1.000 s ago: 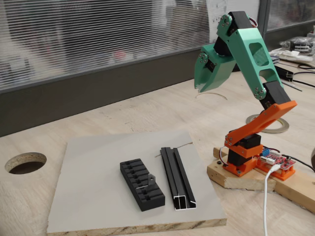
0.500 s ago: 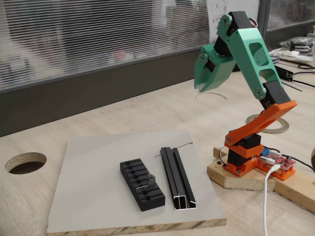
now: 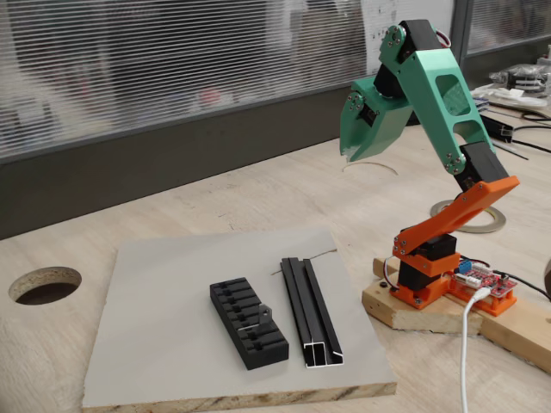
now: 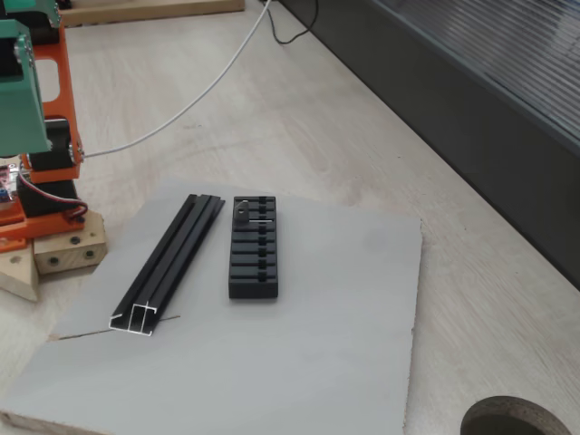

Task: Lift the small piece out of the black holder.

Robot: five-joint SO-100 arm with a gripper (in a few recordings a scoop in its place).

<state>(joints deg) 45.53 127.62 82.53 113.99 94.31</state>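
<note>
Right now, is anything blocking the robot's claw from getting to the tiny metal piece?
Nothing visible does. The end effector hangs high above the table, and the small piece sits exposed atop the black holder.

small piece (image 3: 258, 320) too small to resolve; arm (image 4: 23, 82) cut by edge

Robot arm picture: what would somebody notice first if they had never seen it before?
Probably the bright green and orange robot arm, folded up high at the right of a fixed view, its end effector hanging in the air far from the parts. Next, the grey board on the wooden table, with the black holder and a long black rail lying side by side. A tiny metal piece sits in the holder, near one end.
</note>
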